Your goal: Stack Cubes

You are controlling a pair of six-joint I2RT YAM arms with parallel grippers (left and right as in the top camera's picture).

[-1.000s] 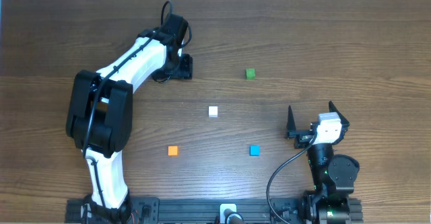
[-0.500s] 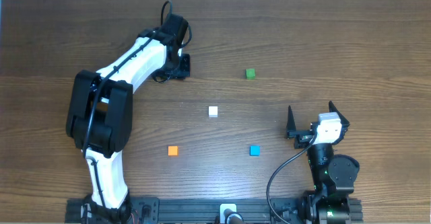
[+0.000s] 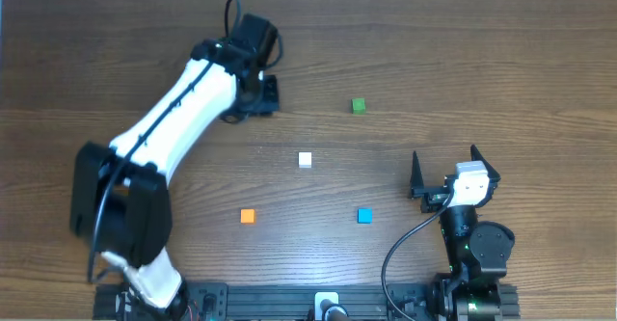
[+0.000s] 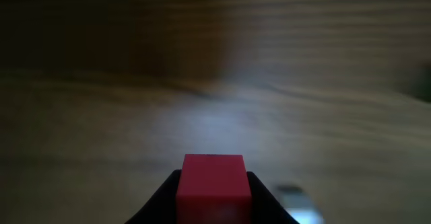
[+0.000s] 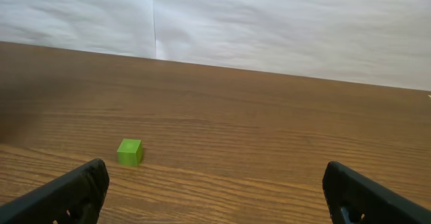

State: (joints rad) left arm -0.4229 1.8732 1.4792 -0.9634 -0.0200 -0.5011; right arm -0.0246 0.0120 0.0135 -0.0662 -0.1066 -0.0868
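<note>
Gripping red cube (image 4: 213, 183): left fingers (image 4: 160, 202) | right fingers (image 5: 64, 198): spread wide, empty

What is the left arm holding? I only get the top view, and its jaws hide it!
Observer: A red cube. The left wrist view shows the left gripper shut on it.
Operator: Cool! And what's way past the green cube, behind the table?
Observer: The right wrist view looks over the green cube and shows a white backdrop standing behind the far edge of the table.
</note>
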